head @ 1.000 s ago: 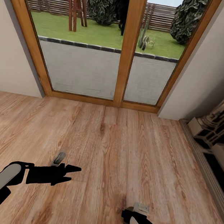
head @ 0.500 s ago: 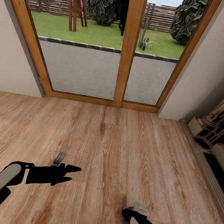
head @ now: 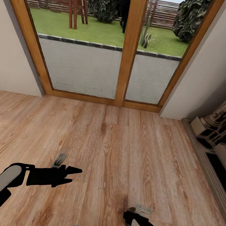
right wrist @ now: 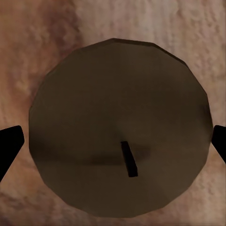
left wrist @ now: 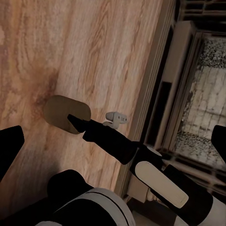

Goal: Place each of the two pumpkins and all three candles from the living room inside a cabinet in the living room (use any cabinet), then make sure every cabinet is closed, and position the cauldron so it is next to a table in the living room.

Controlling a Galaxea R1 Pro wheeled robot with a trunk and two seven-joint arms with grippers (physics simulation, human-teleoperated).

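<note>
Wood floor lies all around, with a big glass door at the far side. One candle stands upright on the floor, near the robot and a bit to the right. The right gripper hangs right over it, pointing straight down. Its two fingers are spread apart, one on each side of the candle, close but not touching. So the candle is straight below, and I think the gripper needs to go down and squeeze. The left gripper is further left, well apart from the candle. Its fingers are spread wide too and hold nothing.
</note>
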